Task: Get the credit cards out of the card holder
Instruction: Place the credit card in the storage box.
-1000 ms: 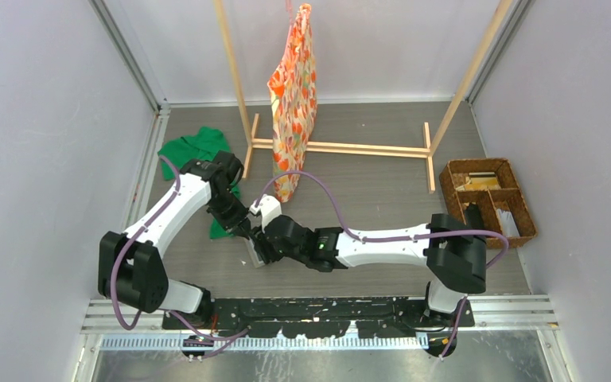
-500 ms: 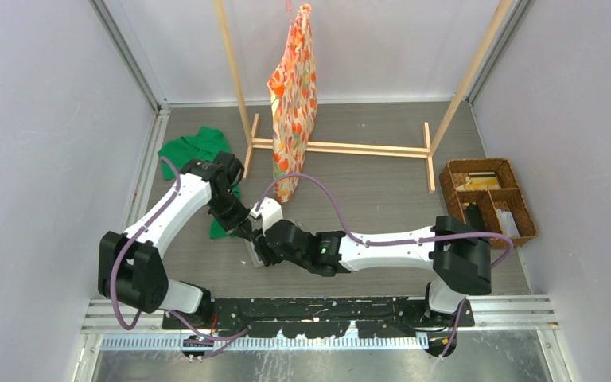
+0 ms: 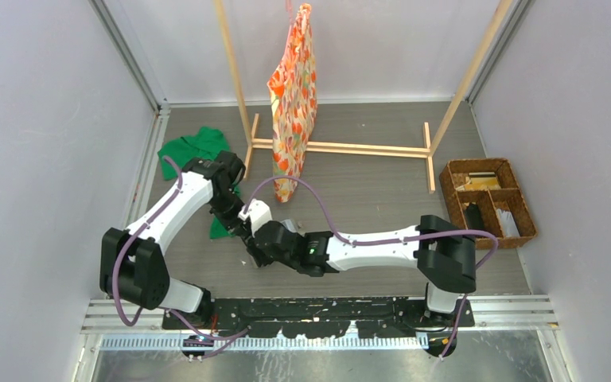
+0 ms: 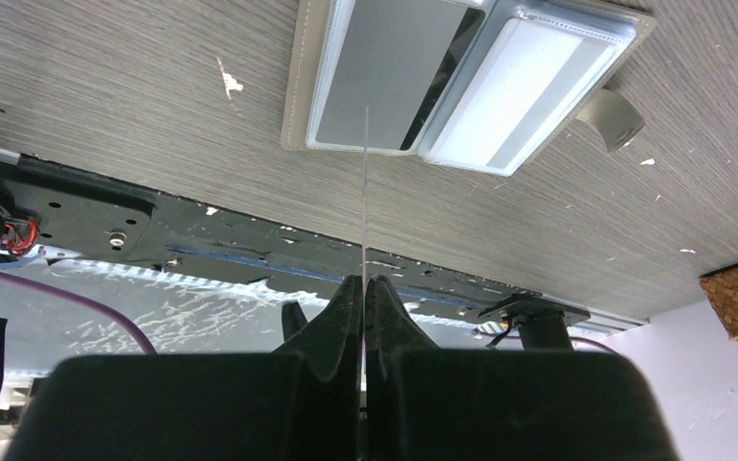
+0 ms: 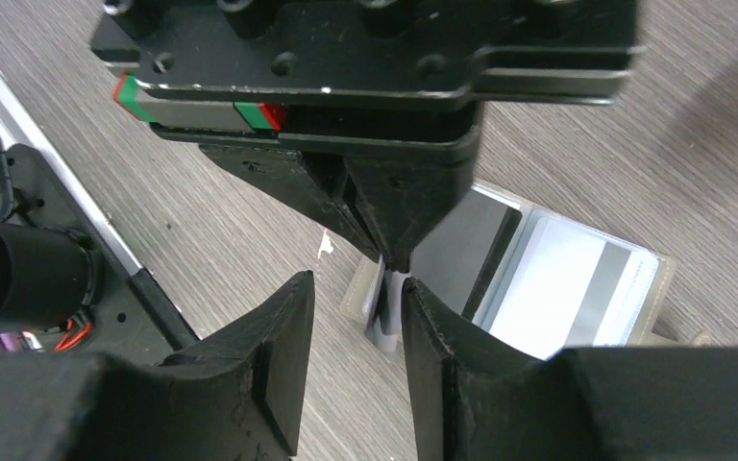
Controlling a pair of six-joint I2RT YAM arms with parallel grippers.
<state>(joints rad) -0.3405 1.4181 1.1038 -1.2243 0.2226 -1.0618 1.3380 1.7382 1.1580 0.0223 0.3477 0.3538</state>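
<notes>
Seen from above, the left arm is bent upward and folded back down toward frame centre, while the right arm is stretched leftward to meet it. The left end effector is pinched tight on a thin card. The right end effector is held partly open, its fingers set either side of the left tips.

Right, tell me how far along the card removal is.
Done: the card holder lies open. In hand: the left tool is shut on a thin pale sheet over one pocket, a card already out; the right tool is open alongside. Left: the grey card and the striped card sit in their pockets, one other out.
</notes>
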